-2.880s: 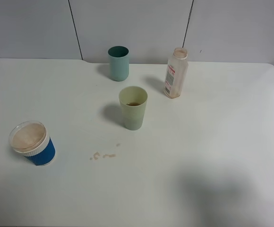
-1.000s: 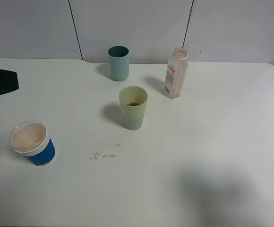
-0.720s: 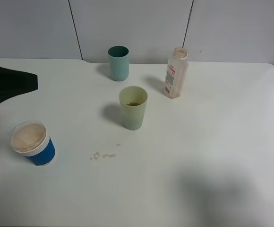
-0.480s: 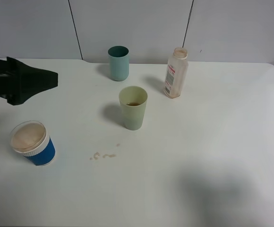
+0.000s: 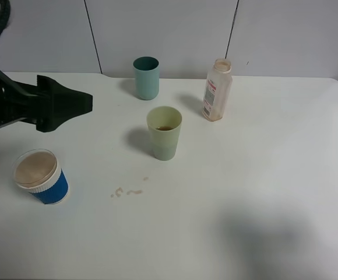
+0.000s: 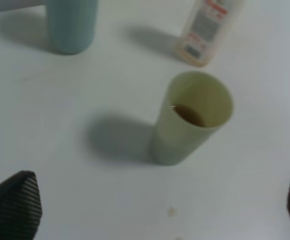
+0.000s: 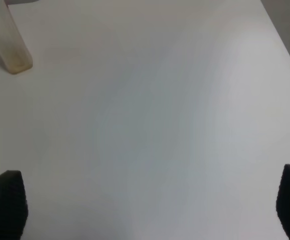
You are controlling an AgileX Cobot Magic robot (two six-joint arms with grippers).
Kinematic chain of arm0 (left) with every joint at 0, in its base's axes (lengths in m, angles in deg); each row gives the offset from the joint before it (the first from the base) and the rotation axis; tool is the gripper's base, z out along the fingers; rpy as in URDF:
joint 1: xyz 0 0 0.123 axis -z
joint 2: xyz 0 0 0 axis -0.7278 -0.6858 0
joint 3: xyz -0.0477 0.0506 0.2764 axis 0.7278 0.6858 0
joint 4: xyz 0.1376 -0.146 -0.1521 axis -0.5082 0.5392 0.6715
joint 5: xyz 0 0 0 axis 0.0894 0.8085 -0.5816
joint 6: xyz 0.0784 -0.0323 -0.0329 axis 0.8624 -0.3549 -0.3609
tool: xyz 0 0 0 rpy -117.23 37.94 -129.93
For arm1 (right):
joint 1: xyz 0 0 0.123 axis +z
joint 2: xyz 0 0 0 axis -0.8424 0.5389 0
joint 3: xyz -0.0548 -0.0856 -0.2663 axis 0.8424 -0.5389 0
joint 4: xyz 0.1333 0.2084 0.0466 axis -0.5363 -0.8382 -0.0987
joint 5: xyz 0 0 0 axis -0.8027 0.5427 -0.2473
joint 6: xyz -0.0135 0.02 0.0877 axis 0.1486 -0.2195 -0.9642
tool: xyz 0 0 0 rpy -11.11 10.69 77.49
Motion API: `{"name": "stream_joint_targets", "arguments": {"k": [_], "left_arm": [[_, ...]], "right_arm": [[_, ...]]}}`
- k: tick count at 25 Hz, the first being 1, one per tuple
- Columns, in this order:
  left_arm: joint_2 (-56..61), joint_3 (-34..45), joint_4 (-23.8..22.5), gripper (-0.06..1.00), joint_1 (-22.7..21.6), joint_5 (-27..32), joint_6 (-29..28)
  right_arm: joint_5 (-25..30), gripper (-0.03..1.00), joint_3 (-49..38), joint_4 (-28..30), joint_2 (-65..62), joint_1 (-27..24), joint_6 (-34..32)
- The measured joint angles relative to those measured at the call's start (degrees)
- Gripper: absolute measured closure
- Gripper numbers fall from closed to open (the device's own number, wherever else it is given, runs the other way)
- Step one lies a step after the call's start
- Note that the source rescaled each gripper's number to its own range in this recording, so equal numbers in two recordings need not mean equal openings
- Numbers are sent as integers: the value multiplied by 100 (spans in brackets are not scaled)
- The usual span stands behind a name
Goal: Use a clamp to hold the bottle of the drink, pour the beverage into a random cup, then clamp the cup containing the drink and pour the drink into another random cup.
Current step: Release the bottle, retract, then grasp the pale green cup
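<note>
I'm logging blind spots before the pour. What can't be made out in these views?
Bottle: label print too small in exterior high, blurred in left wrist.
Teal tumbler: inside too dark in exterior high; top cut off by left wrist's edge.
Right hand: outside exterior high; right wrist shows only fingertips at its edges.

Matt plastic cup point(image 5: 164, 137), translucent plastic bottle point(image 5: 217, 93)
</note>
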Motion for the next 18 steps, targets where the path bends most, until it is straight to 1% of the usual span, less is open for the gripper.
{"name": "stream_joint_targets", "arguments": {"k": [3, 6, 18], "left_arm": [[-174, 0, -86, -6, 310, -313, -200], [-436, 0, -124, -6, 584, -593, -283], [-1359, 0, -118, -6, 1265, -1434, -338]], "right_arm": [[0, -3, 0, 0, 0, 0, 0], [0, -3, 0, 0, 0, 0, 0], [0, -3, 0, 0, 0, -7, 0]]}}
